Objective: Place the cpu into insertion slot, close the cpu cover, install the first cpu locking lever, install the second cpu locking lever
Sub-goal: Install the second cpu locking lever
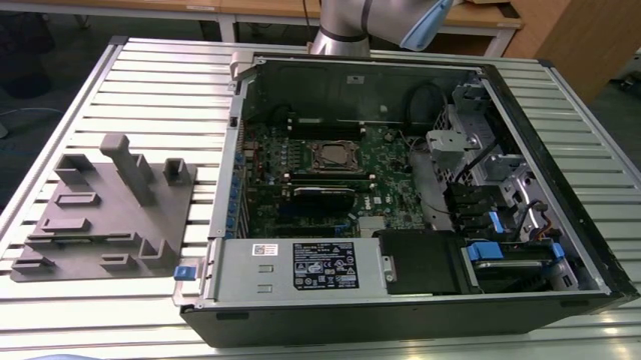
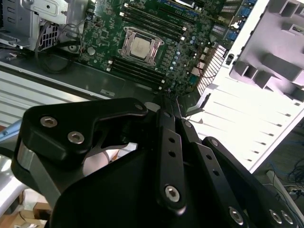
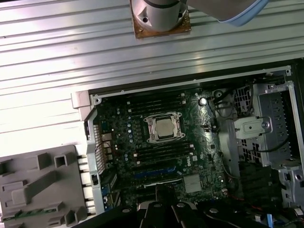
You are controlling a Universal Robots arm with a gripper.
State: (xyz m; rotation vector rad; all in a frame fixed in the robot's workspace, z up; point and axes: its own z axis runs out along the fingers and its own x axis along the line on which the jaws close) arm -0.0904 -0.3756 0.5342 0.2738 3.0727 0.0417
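The cpu [image 3: 164, 128] [image 2: 139, 46], a silver-grey square, lies in the insertion slot [image 1: 335, 156] in the middle of the green motherboard [image 1: 300, 172] inside the open computer case. The cpu cover [image 3: 151, 136] [image 2: 127, 49], a thin silver frame, lies flat around the chip. My gripper [image 2: 167, 101] [image 3: 165, 189] hangs high above the board, well clear of the socket. Its black fingers [image 2: 166, 142] meet at the tips with nothing between them. I cannot make out how the locking levers stand.
The case sits on a slatted metal table [image 1: 161, 90]. A grey fixture block [image 1: 100, 217] [image 3: 38, 190] lies on the exterior view's left. A power supply [image 1: 300, 266] and drive cages [image 1: 501, 195] fill the case's near and right sides. Long memory slots [image 3: 161, 154] flank the socket.
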